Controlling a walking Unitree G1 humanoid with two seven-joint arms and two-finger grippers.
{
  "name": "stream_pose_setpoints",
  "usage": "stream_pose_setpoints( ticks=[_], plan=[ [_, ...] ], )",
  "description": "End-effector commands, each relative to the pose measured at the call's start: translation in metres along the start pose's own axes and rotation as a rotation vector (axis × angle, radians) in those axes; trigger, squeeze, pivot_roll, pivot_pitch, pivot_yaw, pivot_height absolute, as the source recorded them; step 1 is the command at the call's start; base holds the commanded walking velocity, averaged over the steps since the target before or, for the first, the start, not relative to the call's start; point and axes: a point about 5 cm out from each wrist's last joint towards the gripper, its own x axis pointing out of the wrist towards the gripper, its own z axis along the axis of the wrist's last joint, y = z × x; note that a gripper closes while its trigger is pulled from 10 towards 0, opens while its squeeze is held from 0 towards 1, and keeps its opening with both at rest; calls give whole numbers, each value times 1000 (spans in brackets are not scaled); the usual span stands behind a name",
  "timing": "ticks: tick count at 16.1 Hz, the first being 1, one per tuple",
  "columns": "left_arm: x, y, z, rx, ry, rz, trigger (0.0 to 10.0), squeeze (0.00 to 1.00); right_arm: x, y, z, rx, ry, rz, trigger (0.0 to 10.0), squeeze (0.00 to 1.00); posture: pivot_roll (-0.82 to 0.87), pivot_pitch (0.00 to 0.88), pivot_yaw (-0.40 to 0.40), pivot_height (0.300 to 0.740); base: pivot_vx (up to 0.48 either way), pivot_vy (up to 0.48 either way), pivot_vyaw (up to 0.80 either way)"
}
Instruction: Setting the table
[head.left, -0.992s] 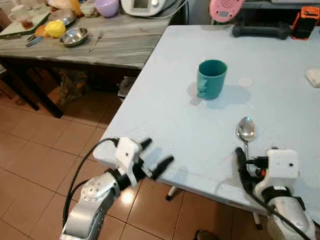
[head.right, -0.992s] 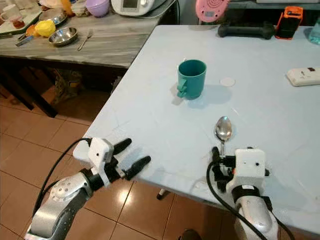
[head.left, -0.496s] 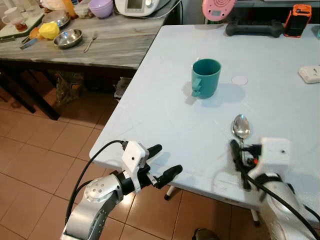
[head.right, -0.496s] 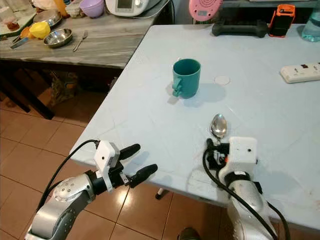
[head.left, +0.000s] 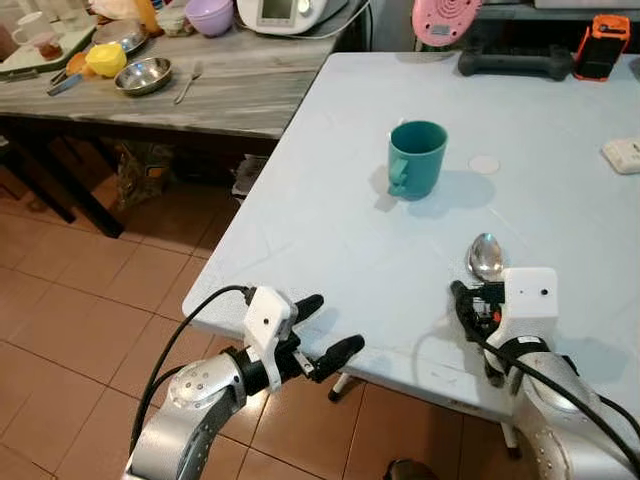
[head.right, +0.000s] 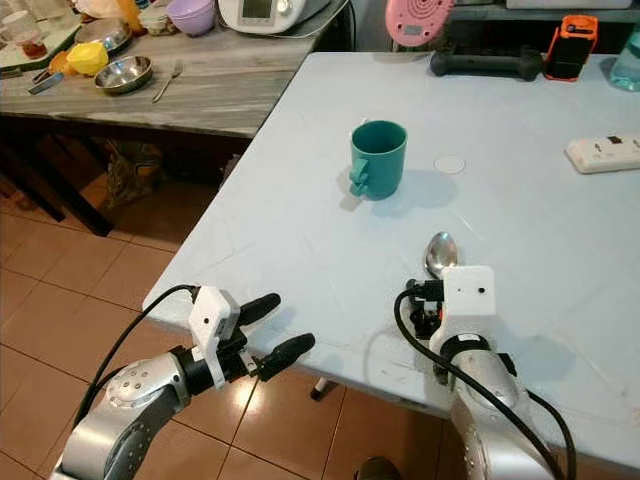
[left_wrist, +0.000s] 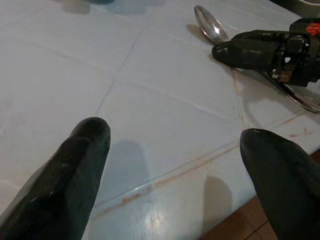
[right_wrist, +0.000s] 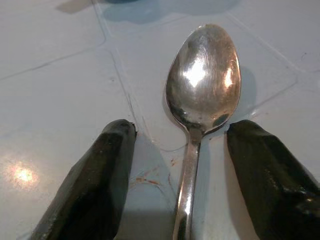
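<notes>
- Fingers of the right gripper (right_wrist: 182, 165) are spread apart, one on each side of the spoon (right_wrist: 200, 100). They straddle the neck where bowl meets handle, and neither pad touches the metal.
- Fingers of the left gripper (head.left: 318, 328) are also spread wide and hold nothing. This gripper hovers at the near edge of the bench (head.left: 330, 230), at about 9 o'clock from the spoon and well apart from it.
- Spoon location: flat on the pale bench near its front edge, bowl up and pointing away from the robot, handle running back under the right wrist. The teal mug (head.left: 417, 158) stands upright at about 11 o'clock from the spoon, well apart.
- Handling judgement: the spoon appears to be polished metal, so it is likely light, rigid and not fragile. The smooth surface will probably be slippery against the pads.
- Low profile is the main difficulty. The handle lies almost flush with the bench, so the pads must come down to the surface before closing, or they may close above it.
- Recommended hold: across the narrow neck or upper handle, just behind the bowl. The bowl itself is wide and curved and would tend to squirt out.
- Risk: an off-centre squeeze may pivot the spoon or push it along the bench.
</notes>
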Motion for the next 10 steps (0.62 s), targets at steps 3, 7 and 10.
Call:
stream_pose_setpoints(
  ticks=[3,7,10],
  plan=[
    [-3,1,5,-16,-28,5,10000,0,-6,0,-25,19,156,4,0,0,-371,146,152,740,0,0,0],
    [5,-2,13,-48,-83,-7,10000,0,-4,1,-27,43,212,17,0,0,-374,137,144,740,0,0,0],
    [6,-3,15,-50,-90,-15,10000,0,-3,1,-28,71,243,27,0,0,-374,134,140,740,0,0,0]
  ],
)
